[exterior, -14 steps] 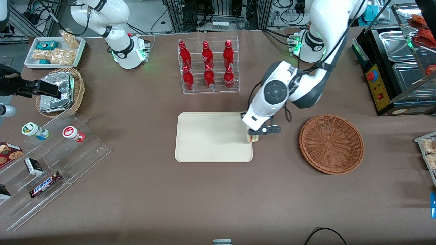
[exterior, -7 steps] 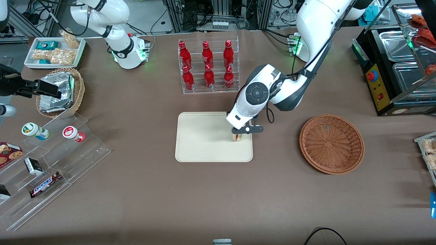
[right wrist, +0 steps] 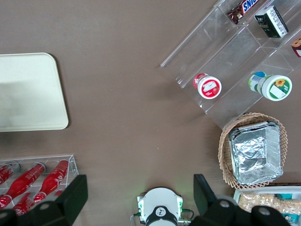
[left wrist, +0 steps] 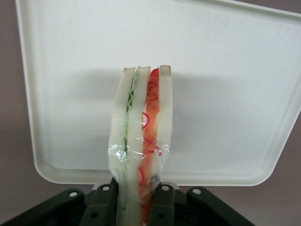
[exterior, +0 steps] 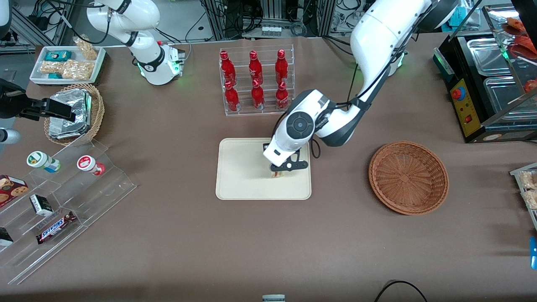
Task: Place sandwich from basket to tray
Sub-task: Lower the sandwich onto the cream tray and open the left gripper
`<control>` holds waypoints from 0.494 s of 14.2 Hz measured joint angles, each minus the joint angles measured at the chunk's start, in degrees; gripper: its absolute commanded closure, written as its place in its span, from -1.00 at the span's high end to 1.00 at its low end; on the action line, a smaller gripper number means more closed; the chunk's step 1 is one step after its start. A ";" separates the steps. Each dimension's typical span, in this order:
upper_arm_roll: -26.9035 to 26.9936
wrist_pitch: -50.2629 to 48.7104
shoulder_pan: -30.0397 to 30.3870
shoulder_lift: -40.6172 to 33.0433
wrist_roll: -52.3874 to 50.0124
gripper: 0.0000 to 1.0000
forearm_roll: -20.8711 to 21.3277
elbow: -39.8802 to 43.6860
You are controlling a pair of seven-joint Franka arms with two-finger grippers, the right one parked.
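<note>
Front view, gripper: the left arm's black two-finger gripper [exterior: 280, 170] hangs over the flat cream rectangular tray [exterior: 239, 176], toward its edge nearest the basket.
Grip: the fingers [left wrist: 162, 200] are clamped on the film-wrapped triangular white-bread sandwich [left wrist: 141, 155], its green and orange-red filling layers standing on edge.
Sandwich: above the tray, held; whether it touches the tray cannot be told.
Basket: the wide shallow reddish-brown wicker basket [exterior: 408, 177] sits apart from the tray, toward the working arm's end.
</note>
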 measured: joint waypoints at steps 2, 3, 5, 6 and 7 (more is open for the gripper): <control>0.00 0.00 -0.92 1.44 -0.66 -0.53 0.01 1.20; 0.01 0.00 -1.33 2.12 -0.94 -0.50 0.01 1.80; 0.02 -0.01 -2.12 3.39 -1.40 -0.47 0.08 2.97; 0.04 -0.02 -2.66 4.02 -1.49 -0.46 0.33 3.29; 0.08 -0.02 -3.28 4.72 -1.69 -0.39 0.85 3.49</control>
